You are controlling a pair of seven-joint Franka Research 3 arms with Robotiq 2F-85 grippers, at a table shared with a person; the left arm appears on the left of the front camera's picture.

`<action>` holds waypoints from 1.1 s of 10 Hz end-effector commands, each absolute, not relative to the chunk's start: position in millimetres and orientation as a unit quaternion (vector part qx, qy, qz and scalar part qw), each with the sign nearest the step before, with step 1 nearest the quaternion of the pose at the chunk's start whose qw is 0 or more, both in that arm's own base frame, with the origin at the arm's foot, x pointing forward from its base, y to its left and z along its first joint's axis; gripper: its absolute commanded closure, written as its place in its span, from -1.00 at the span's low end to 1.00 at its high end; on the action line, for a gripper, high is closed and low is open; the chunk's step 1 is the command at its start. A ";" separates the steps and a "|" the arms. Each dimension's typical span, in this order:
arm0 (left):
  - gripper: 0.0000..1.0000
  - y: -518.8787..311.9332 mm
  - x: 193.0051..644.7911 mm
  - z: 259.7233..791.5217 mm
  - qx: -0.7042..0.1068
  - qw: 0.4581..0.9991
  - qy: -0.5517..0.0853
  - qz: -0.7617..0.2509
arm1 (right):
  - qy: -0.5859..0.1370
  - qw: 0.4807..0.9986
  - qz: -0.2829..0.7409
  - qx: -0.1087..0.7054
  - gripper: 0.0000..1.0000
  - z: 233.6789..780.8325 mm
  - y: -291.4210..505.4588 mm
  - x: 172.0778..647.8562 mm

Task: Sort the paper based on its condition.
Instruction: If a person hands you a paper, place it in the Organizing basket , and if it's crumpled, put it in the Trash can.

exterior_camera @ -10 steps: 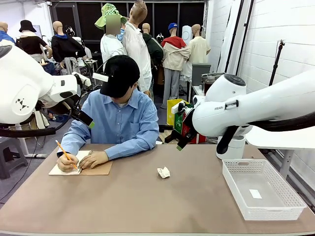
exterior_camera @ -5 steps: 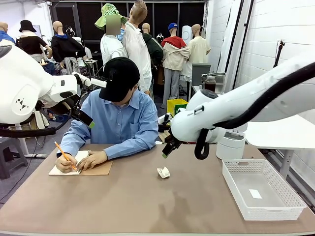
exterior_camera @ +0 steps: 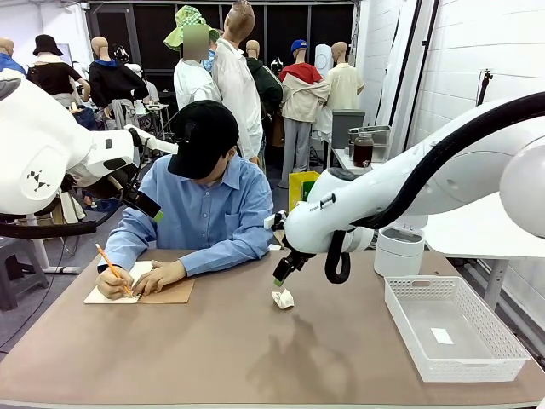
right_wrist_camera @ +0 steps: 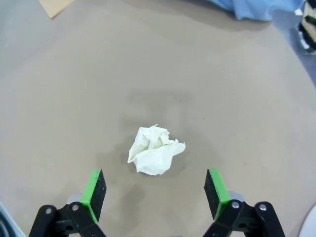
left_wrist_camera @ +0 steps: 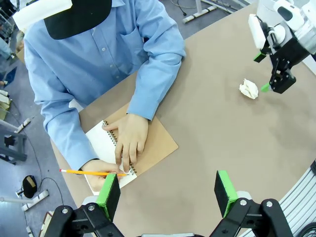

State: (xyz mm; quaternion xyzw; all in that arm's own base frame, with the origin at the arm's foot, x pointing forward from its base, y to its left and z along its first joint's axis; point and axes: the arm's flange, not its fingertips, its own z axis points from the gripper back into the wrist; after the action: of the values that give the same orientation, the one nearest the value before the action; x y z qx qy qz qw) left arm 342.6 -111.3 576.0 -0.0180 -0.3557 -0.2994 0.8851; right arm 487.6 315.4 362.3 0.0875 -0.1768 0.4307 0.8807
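Mid-table on the bare brown table (exterior_camera: 213, 349), just below and in front of the right gripper (exterior_camera: 279, 277): one crumpled wad of paper (exterior_camera: 283, 298), well apart from the white mesh basket (exterior_camera: 400, 319) off to the robot's right. Probably featherweight, soft and springy; crushes rather than breaks. No real slip worry against the green pads, but likely to skid or roll if one finger nudges first. Best pinched across the fat middle, one pad each side, coming straight down. For the right gripper: spread wide, nothing held, wad centred between the two fingers in the wrist view, not touching either. For the left gripper (left_wrist_camera: 168, 191): also spread wide and empty, up high over the person's side, well apart from the wad. Hard to tell: height left between the right fingertips and the tabletop; whether one sheet or several in the wad; underside hidden. Inside the basket, a small white scrap (exterior_camera: 441, 336), too small to name. Notebook (exterior_camera: 166, 294) page mostly covered by the person's hands (exterior_camera: 162, 276) and pencil (exterior_camera: 112, 267); what is written not readable.
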 end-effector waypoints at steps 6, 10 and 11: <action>-1.00 -110.4 342.4 576.8 -0.018 0.885 -0.357 -0.299 | -0.157 0.880 0.440 0.082 -1.00 348.5 327.7 487.8; -1.00 -110.4 342.4 576.8 -0.018 0.885 -0.357 -0.299 | -0.148 0.880 0.443 0.087 -1.00 341.7 332.3 493.2; -1.00 -110.4 342.4 576.8 -0.018 0.885 -0.357 -0.299 | -0.141 0.880 0.445 0.092 -1.00 335.9 335.2 497.7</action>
State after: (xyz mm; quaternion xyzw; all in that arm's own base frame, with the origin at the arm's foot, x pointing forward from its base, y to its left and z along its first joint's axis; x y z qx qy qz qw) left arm 342.6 -111.3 576.1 -0.0180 -0.3557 -0.2994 0.8851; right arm 489.2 331.7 340.5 0.0850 -0.1491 0.4419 0.8805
